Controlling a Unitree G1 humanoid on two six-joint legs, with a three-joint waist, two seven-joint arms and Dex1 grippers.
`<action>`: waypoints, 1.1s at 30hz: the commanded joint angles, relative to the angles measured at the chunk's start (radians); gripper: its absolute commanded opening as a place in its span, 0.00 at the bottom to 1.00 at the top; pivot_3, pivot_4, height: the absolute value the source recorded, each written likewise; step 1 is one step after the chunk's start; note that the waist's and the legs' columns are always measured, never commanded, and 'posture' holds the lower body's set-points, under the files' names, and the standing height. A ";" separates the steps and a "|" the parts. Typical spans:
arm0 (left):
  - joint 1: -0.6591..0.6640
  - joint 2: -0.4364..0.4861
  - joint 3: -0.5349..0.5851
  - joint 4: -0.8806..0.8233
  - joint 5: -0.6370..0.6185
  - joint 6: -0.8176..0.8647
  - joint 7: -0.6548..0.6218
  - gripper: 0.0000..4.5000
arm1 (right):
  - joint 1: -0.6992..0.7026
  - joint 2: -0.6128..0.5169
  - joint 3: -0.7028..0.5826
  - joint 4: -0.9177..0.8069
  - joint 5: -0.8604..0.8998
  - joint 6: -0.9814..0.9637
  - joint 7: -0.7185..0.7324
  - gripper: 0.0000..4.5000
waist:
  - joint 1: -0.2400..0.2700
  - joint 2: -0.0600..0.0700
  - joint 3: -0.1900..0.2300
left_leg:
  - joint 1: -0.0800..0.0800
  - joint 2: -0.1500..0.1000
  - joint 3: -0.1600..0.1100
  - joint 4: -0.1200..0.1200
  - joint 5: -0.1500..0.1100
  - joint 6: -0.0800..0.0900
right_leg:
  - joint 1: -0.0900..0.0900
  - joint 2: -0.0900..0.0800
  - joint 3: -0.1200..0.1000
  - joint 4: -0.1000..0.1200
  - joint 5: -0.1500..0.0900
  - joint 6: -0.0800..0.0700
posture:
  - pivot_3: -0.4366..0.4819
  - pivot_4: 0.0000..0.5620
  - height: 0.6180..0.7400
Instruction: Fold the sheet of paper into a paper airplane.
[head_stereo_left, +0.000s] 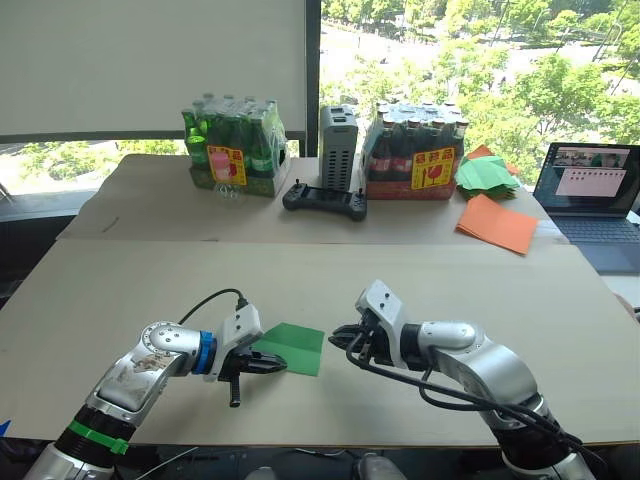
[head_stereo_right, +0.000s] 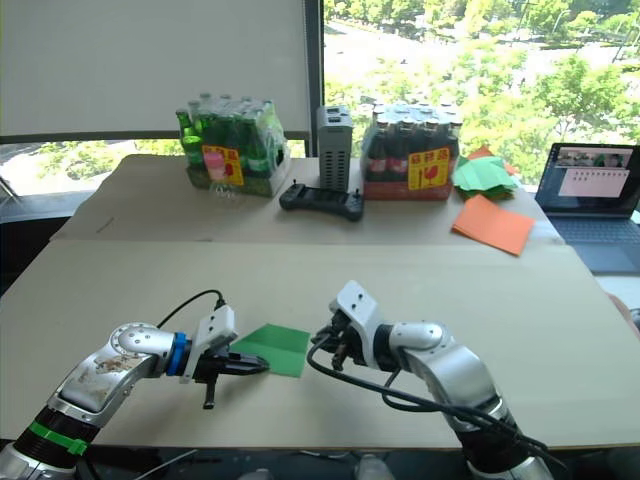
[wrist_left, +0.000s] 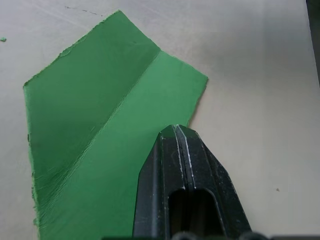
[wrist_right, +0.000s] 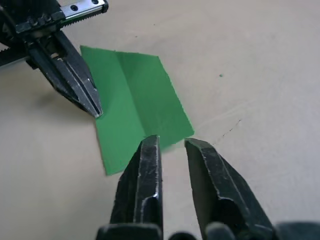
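Note:
The sheet of paper is bright green and lies flat on the near table with one crease down its middle. My left gripper is shut, and its tip rests at the sheet's left edge. It also appears in the right wrist view. My right gripper sits at the sheet's right edge, just above the table. Its fingers are open by a narrow gap, with nothing between them.
On the far table stand a pack of green bottles, a grey box, a pack of dark bottles and a black controller. A heap of green sheets, an orange sheet and a laptop lie far right.

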 joint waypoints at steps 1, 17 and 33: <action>0.003 0.004 0.018 -0.031 -0.013 0.009 0.005 0.00 | -0.037 0.042 -0.012 0.057 0.032 0.021 -0.029 0.52 | 0.000 0.000 0.000 | -0.001 0.000 0.000 0.000 0.000 0.000 | 0.000 0.000 0.000 0.000 0.000 0.000 | 0.48 0.27 1.00; 0.018 0.000 0.011 -0.079 -0.021 0.051 0.032 0.00 | -0.068 0.128 -0.013 0.252 0.119 0.036 -0.015 0.66 | -0.004 0.000 0.000 | 0.001 0.000 0.000 0.000 0.000 0.000 | 0.000 0.000 0.000 0.001 0.000 0.000 | 0.48 0.27 1.00; 0.007 0.004 0.015 -0.094 -0.022 0.072 0.038 0.00 | -0.065 0.158 0.000 0.278 0.126 -0.009 -0.016 0.25 | -0.003 0.000 0.000 | 0.000 0.000 0.000 0.000 0.000 0.000 | 0.000 0.000 0.000 0.001 0.000 0.000 | 0.48 0.27 1.00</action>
